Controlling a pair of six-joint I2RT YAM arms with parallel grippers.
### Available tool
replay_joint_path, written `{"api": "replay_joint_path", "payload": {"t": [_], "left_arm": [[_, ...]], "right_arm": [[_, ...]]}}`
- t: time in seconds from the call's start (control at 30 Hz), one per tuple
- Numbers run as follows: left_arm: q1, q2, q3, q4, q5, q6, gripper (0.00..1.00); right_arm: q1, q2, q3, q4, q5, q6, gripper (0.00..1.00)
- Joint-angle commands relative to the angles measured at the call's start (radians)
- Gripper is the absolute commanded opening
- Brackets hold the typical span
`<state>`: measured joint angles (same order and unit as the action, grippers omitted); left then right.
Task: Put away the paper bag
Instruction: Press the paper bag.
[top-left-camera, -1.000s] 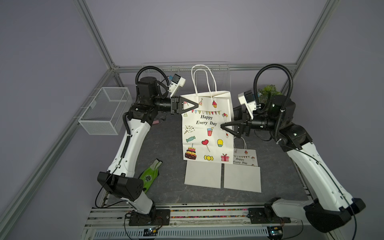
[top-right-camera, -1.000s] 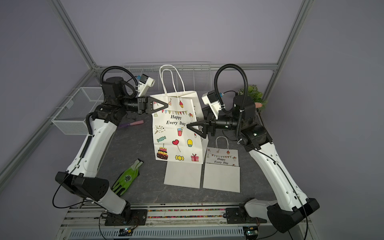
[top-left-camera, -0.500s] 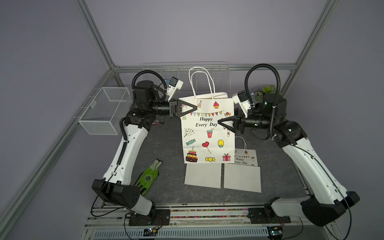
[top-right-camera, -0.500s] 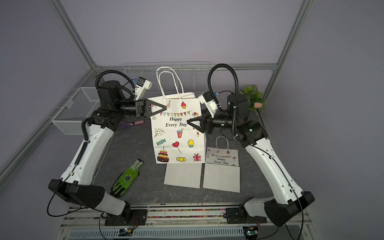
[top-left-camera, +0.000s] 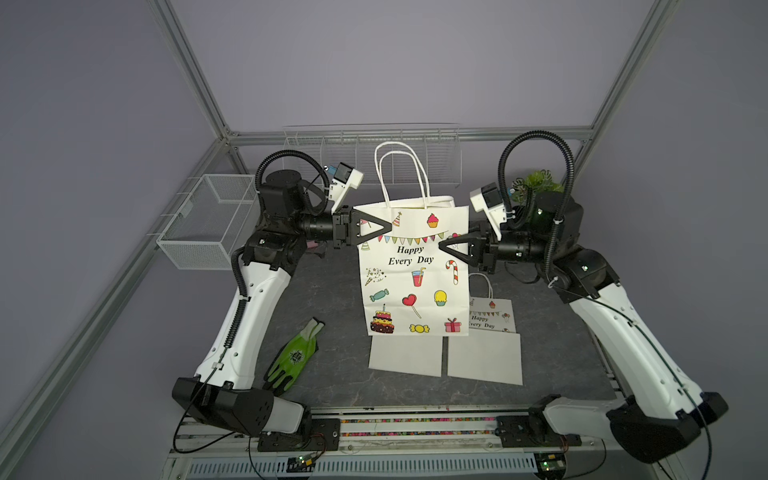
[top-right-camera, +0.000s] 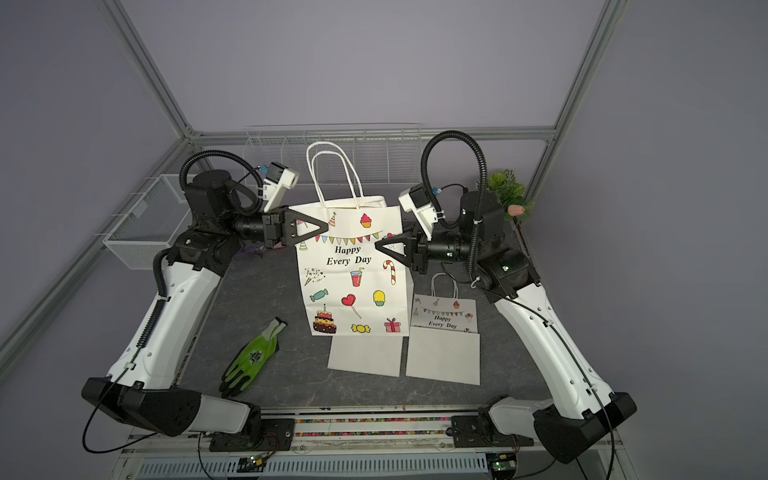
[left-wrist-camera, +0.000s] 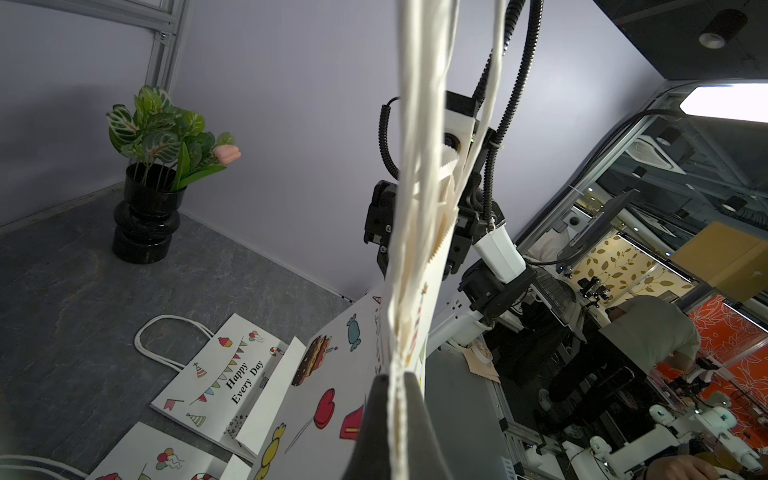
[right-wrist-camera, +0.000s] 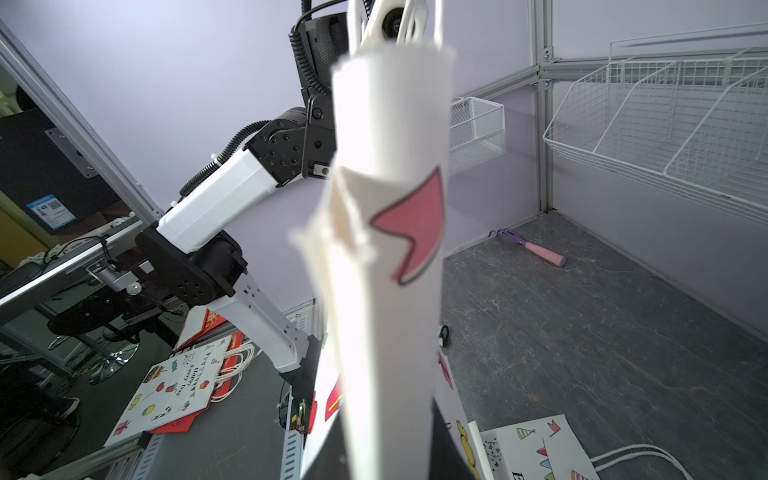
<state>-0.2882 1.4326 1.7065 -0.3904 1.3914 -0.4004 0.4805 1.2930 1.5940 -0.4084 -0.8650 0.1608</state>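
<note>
Held upright over the desk (top-left-camera: 328, 291), the partly open paper bag (top-left-camera: 415, 274) has the left hand (top-left-camera: 388, 227) and right hand (top-left-camera: 441, 246) clamped on opposite upper edges. Light and easily creased, it seems best gripped near its rim.

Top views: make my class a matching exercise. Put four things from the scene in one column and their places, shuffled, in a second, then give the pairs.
Things
1. large paper bag
2. green glove
3. small printed bag
4. potted plant

Places
a. flat on the table near the left arm's base
b. far corner, behind the right arm
c. upright between the left gripper and the right gripper
d. flat on the table beside the right arm

Pairs: 1-c, 2-a, 3-d, 4-b
</note>
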Motion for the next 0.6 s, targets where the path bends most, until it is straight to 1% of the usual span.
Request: {"api": "replay_joint_path", "payload": {"t": [0.0, 0.03, 0.07, 0.1, 0.13, 0.17, 0.23, 0.27, 0.3, 0.43, 0.57], "left_arm": [[-0.006, -0.018, -0.013, 0.003, 0.046, 0.015, 0.03], [-0.01, -0.021, -0.011, 0.003, 0.048, 0.015, 0.03], [-0.011, -0.021, -0.01, 0.004, 0.049, 0.015, 0.03], [-0.012, -0.02, -0.01, 0.003, 0.049, 0.014, 0.03], [-0.012, -0.022, -0.008, 0.002, 0.051, 0.015, 0.03], [-0.012, -0.022, -0.008, 0.003, 0.055, 0.014, 0.03], [-0.013, -0.024, -0.008, 0.002, 0.061, 0.013, 0.02], [-0.014, -0.027, -0.009, 0.001, 0.064, 0.014, 0.01], [-0.013, -0.031, -0.011, 0.002, 0.066, 0.014, 0.0], [-0.018, -0.056, -0.032, 0.002, 0.076, 0.019, 0.0], [-0.025, -0.081, -0.066, 0.005, 0.077, 0.028, 0.0]], "right_arm": [[-0.005, -0.013, -0.011, 0.066, -0.005, 0.015, 0.16], [-0.005, -0.011, -0.011, 0.067, -0.007, 0.017, 0.17], [-0.005, -0.011, -0.011, 0.07, -0.011, 0.018, 0.24], [-0.005, -0.011, -0.011, 0.071, -0.018, 0.018, 0.38], [-0.005, -0.013, -0.012, 0.074, -0.024, 0.017, 0.59], [-0.005, -0.017, -0.014, 0.072, -0.026, 0.013, 0.76], [-0.012, -0.031, -0.024, 0.072, -0.025, 0.005, 0.9], [-0.019, -0.038, -0.031, 0.074, -0.024, 0.003, 0.95], [-0.025, -0.045, -0.038, 0.077, -0.025, 0.001, 0.99], [-0.086, -0.081, -0.074, 0.095, -0.044, 0.011, 0.93], [-0.165, -0.124, -0.145, 0.229, -0.119, 0.11, 0.98]]}}
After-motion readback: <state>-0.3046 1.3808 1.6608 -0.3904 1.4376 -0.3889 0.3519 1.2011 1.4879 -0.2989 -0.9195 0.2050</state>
